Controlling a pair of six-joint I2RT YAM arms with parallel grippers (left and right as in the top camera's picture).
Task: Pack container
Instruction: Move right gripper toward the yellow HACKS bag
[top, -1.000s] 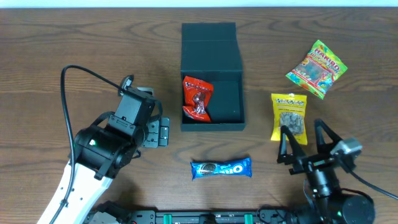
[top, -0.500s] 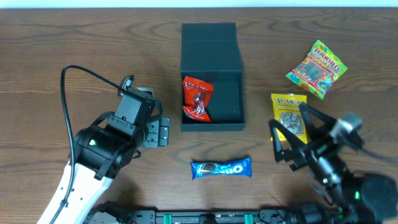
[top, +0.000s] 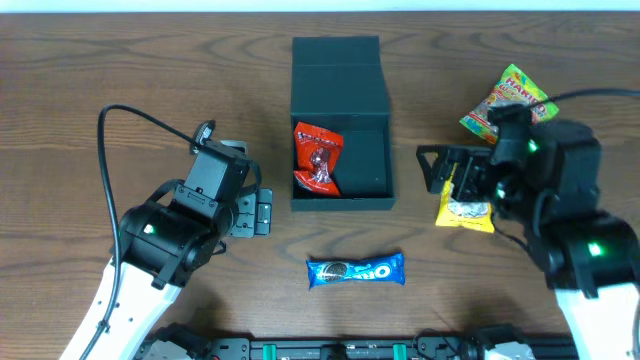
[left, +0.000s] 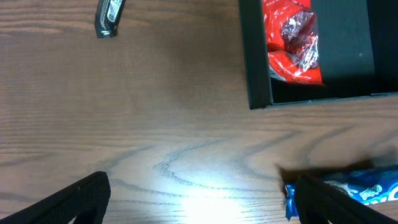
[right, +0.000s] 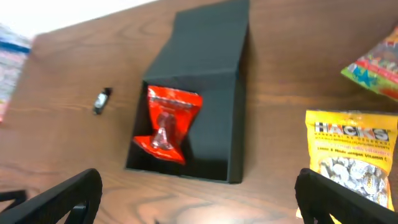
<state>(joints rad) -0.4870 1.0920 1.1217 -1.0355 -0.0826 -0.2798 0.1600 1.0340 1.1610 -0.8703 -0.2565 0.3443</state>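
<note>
The dark teal container (top: 340, 204) lies open mid-table with its flap lid (top: 336, 70) folded back. A red snack packet (top: 318, 158) lies in its left half. My left gripper (top: 262, 212) is open and empty, left of the container's front corner. My right gripper (top: 433, 170) is open and empty, over the left edge of a yellow Hacks packet (top: 466, 208), right of the container. The right wrist view shows the container (right: 214, 50), the red packet (right: 166, 121) and the Hacks packet (right: 351, 155) beyond the open jaws (right: 199, 205). The left wrist view shows its jaws (left: 199, 205) over bare wood.
A blue Oreo packet (top: 355, 270) lies in front of the container and shows in the left wrist view (left: 367, 190). A Haribo bag (top: 512, 100) lies at the back right. A small dark object (right: 102, 99) lies left of the container.
My right arm has moved a little back and left from the yellow packet's front edge, its open jaws now pointing left towards the container. The left arm has not moved.
</note>
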